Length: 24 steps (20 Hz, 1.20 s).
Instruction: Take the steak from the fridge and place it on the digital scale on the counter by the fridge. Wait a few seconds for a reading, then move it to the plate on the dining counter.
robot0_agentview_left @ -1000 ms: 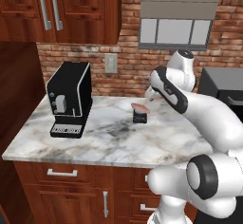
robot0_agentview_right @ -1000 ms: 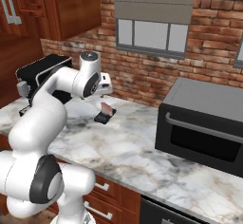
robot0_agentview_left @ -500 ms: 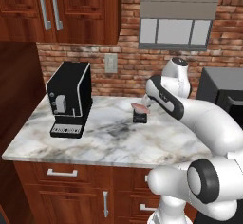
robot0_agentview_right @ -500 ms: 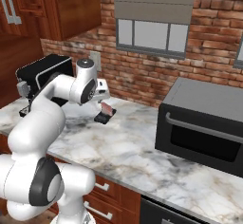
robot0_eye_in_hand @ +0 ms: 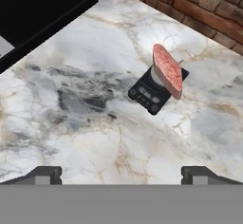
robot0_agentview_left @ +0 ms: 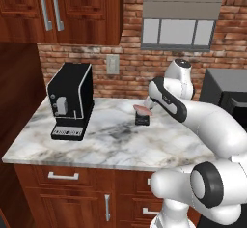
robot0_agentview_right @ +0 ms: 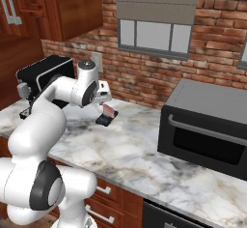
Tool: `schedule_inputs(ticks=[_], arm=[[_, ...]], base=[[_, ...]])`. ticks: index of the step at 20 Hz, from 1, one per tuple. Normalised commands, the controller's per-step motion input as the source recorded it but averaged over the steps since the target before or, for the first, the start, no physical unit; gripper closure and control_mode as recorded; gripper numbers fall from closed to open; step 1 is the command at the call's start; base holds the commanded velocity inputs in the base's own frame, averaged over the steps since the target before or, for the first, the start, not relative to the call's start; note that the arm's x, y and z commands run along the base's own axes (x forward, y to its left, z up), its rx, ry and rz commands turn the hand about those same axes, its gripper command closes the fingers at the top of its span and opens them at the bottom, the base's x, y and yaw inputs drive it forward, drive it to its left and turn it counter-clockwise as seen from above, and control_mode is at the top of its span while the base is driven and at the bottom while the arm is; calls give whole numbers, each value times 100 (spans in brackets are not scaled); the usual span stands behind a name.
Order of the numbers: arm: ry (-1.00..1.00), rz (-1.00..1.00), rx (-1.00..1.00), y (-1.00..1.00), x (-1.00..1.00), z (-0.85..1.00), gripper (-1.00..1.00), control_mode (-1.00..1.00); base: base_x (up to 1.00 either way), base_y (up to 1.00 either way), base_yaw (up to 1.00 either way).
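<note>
Steak (robot0_eye_in_hand: 168,70), marbled slab; on square black scale (robot0_eye_in_hand: 151,91).

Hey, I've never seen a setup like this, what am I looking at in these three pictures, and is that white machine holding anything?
It is a rendered kitchen with a white robot arm. Two pictures come from cameras behind the arm, left and right; the third looks along its hand. On the marble counter stand a coffee machine and a small black digital scale with the pinkish steak on it, tilted up on edge. A dark oven sits to the right. The gripper is open, pulled back from the scale, holding nothing.
</note>
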Motion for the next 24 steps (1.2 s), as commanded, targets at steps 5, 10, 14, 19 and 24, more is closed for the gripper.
schedule_inputs(ticks=[5, 10, 14, 19, 24], arm=[[0, 0, 0, 0, 0, 0, -100, -100], [0, 0, 0, 0, 0, 0, -100, -100], [0, 0, 0, 0, 0, 0, -100, -100], [0, 0, 0, 0, 0, 0, -100, -100], [0, 0, 0, 0, 0, 0, -100, -100]], base=[[0, 0, 0], [0, 0, 0], [0, 0, 0], [0, 0, 0], [0, 0, 0]])
